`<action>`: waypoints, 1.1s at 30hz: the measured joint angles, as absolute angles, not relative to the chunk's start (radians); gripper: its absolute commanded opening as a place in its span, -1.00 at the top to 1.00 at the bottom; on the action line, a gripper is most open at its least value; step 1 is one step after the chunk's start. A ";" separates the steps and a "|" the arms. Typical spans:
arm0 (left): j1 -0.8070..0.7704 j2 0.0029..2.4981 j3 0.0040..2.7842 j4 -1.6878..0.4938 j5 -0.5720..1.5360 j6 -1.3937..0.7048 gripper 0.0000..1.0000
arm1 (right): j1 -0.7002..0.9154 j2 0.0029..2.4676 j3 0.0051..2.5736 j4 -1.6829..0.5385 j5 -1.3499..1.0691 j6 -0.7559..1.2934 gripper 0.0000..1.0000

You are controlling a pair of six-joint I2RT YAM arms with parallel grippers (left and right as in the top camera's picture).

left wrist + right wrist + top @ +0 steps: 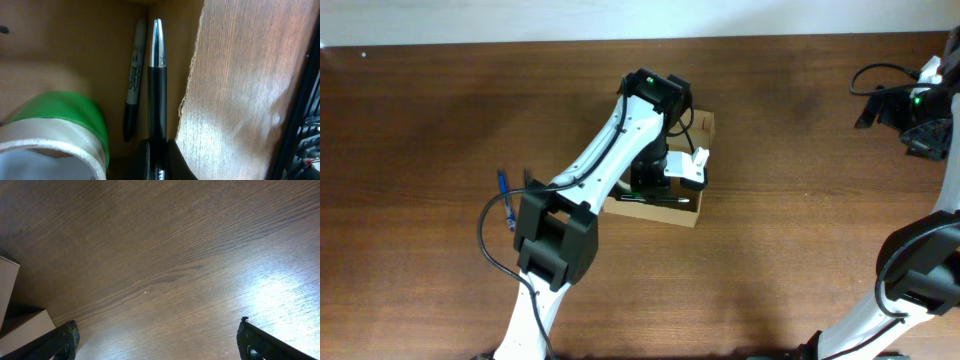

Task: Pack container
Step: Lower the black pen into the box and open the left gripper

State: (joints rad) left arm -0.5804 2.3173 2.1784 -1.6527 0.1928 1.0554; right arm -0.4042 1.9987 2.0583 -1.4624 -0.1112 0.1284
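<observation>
1. The container (706, 124): a small plain tan cardboard box, open-topped, resting on the tabletop (800, 250), mostly hidden from overhead.
2. Inside: a black marker (134, 85) along one wall, a green tape roll (75, 115) nearby. A chrome-tipped black pen is held above the box.

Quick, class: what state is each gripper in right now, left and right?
Left gripper: closed, holding the black pen.
Right gripper: open, holding nothing.

One box (706, 125), one marker (134, 85), one black pen (156, 85), one tape roll (70, 112).
</observation>
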 measured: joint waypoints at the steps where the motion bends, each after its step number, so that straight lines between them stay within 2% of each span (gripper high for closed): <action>1: -0.580 2.319 2.178 -1.653 0.191 1.055 0.94 | -0.404 1.999 2.058 -1.462 -0.111 0.129 -0.98; 33: -0.579 2.322 2.178 -1.600 0.074 1.122 0.96 | -0.404 1.999 2.058 -1.462 -0.111 0.128 -0.98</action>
State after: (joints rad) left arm -0.5793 2.3222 2.1784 -1.6005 0.0738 1.1217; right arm -0.4042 1.9987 2.0583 -1.4624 -0.1112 0.1284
